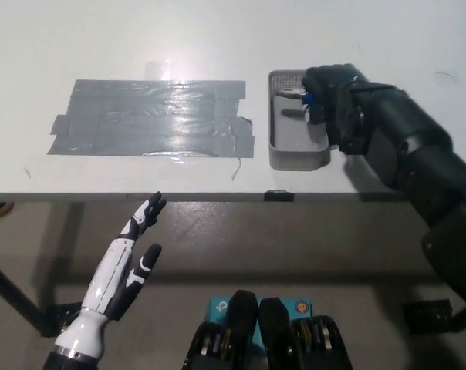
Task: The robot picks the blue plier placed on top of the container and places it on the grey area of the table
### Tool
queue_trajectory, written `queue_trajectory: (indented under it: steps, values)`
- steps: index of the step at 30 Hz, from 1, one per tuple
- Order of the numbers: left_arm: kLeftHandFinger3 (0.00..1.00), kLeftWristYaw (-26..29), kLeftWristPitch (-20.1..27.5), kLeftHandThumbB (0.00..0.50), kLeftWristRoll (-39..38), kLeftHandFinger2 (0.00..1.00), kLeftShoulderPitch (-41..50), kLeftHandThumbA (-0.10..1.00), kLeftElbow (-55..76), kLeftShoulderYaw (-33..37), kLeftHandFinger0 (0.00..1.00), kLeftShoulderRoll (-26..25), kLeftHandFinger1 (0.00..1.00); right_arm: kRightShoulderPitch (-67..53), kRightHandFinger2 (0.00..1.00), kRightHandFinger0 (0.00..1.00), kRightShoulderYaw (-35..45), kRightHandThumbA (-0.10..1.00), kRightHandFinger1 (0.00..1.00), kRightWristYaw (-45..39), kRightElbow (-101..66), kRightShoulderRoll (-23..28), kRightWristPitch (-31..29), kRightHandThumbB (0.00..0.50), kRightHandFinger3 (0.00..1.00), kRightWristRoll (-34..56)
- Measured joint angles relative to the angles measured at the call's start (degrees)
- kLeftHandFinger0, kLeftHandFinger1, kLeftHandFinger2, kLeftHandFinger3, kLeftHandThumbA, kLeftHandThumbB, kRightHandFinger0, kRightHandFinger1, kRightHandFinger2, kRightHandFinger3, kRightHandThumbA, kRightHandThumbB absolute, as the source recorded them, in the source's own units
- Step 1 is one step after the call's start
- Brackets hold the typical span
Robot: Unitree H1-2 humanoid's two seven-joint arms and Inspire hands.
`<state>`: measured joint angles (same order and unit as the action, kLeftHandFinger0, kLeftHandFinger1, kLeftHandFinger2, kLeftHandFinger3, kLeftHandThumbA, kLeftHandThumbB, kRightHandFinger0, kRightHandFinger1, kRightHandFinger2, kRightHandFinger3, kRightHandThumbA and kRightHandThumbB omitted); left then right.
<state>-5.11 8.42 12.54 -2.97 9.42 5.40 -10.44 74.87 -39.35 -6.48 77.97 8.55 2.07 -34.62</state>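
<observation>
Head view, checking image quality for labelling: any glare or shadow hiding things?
Head view: a bright glare patch sits on the grey area near its top edge; the right hand covers most of the blue plier over the container; focus looks sharp.
</observation>
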Motion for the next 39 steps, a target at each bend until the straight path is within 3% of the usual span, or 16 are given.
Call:
queue_trajectory:
  steps: [2, 3, 6, 8, 10, 12, 24, 26, 30, 31, 32, 33, 35, 36, 37, 39]
  values:
    - [1.00, -0.15, -0.01, 0.064, 0.01, 1.00, -0.48, 1.00, -0.02, 0.07, 1.00, 0.00, 1.00, 0.13, 0.69, 0.08, 0.55, -0.10, 0.43, 0.01, -0.24, -0.06, -0.40, 0.201, 0.58, 0.08]
    - [1.00, -0.28, -0.01, 0.056, 0.03, 1.00, -0.78, 1.00, -0.02, 0.05, 1.00, 0.00, 1.00, 0.39, 0.67, 0.06, 0.81, -0.10, 0.42, 0.01, -0.24, -0.05, -0.44, 0.197, 0.44, 0.07]
    - [1.00, -0.41, -0.01, 0.047, 0.01, 1.00, -0.86, 1.00, -0.11, 0.01, 1.00, 0.00, 1.00, 2.62, 0.86, 0.03, 1.29, -0.10, 0.55, 0.11, -0.24, 0.20, -0.48, 0.228, 0.33, -0.02]
    - [1.00, -0.46, -0.03, 0.049, 0.00, 1.00, -0.88, 1.00, -0.11, -0.01, 1.00, 0.00, 1.00, 3.98, 0.99, 0.13, 1.67, -0.10, 0.69, 0.16, -0.34, 0.45, -0.54, 0.221, 0.50, -0.02]
    - [1.00, -0.53, -0.05, 0.052, -0.05, 1.00, -0.94, 1.00, -0.11, 0.00, 1.00, 0.00, 1.00, 5.67, 0.99, 0.19, 2.27, -0.10, 0.73, 0.45, -1.16, 0.82, -0.58, 0.201, 0.81, -0.05]
    - [1.00, -0.54, -0.06, 0.059, -0.06, 1.00, -1.06, 1.00, -0.11, 0.01, 1.00, 0.00, 1.00, 7.41, 1.00, 0.21, 3.03, -0.10, 0.74, 0.72, -2.17, 1.21, -0.71, 0.194, 0.88, -0.05]
    - [1.00, -0.54, -0.10, 0.067, -0.81, 1.00, -1.44, 1.00, -0.14, 0.01, 1.00, 0.00, 1.00, 10.23, 0.91, 0.14, 4.21, -0.10, 0.59, 2.42, -3.37, 0.63, -3.08, 0.268, 0.77, -0.46]
    - [1.00, -0.54, -0.09, 0.072, -0.80, 1.00, -1.47, 1.00, -0.15, 0.01, 1.00, 0.00, 1.00, 10.21, 0.83, 0.13, 4.41, -0.10, 0.53, 2.81, -3.17, -0.35, -3.15, 0.290, 0.65, -0.45]
    - [1.00, -0.54, -0.09, 0.073, -0.79, 1.00, -1.48, 1.00, -0.21, 0.03, 1.00, 0.01, 1.00, 9.74, 0.86, 0.11, 5.12, -0.10, 0.54, 3.72, -2.36, -3.67, -3.32, 0.260, 0.66, -0.31]
    - [1.00, -0.54, -0.09, 0.078, -0.79, 1.00, -1.47, 1.00, -0.21, 0.04, 1.00, 0.01, 1.00, 9.54, 1.00, 0.49, 5.56, -0.10, 0.93, 3.98, -2.11, -4.78, -3.32, 0.257, 0.71, -0.20]
    - [1.00, -0.53, -0.09, 0.079, -0.80, 1.00, -1.47, 1.00, -0.22, 0.04, 1.00, 0.01, 1.00, 9.34, 1.00, 0.71, 5.92, -0.10, 0.98, 4.21, -1.97, -5.68, -3.32, 0.248, 0.68, -0.09]
    - [1.00, -0.54, -0.09, 0.074, -0.81, 1.00, -1.44, 1.00, -0.24, 0.04, 1.00, 0.01, 1.00, 9.14, 0.81, 0.69, 6.22, -0.10, 0.78, 4.37, -1.88, -6.61, -3.31, 0.234, 0.59, 0.00]
    - [1.00, -0.53, -0.09, 0.075, -0.80, 1.00, -1.41, 1.00, -0.25, 0.12, 1.00, 0.01, 1.00, 8.59, 0.60, 0.21, 6.66, -0.10, 0.44, 4.49, -1.80, -8.65, -3.35, 0.238, 0.49, 0.20]
    - [1.00, -0.53, -0.09, 0.077, -0.80, 1.00, -1.38, 1.00, -0.25, 0.16, 1.00, 0.02, 1.00, 8.35, 0.64, 0.01, 6.84, -0.10, 0.32, 4.68, -1.59, -9.80, -3.42, 0.235, 0.46, 0.28]
    - [1.00, -0.53, -0.10, 0.077, -0.79, 1.00, -1.36, 1.00, -0.24, 0.24, 1.00, 0.02, 1.00, 8.06, 0.77, 0.00, 6.93, -0.10, 0.38, 5.06, -1.38, -10.98, -3.53, 0.235, 0.57, 0.30]
    - [1.00, -0.54, -0.12, 0.079, -0.77, 1.00, -1.33, 1.00, -0.24, 0.42, 1.00, 0.06, 1.00, 7.41, 0.86, 0.00, 6.94, -0.10, 0.45, 5.97, -0.67, -13.30, -3.89, 0.231, 0.73, 0.30]
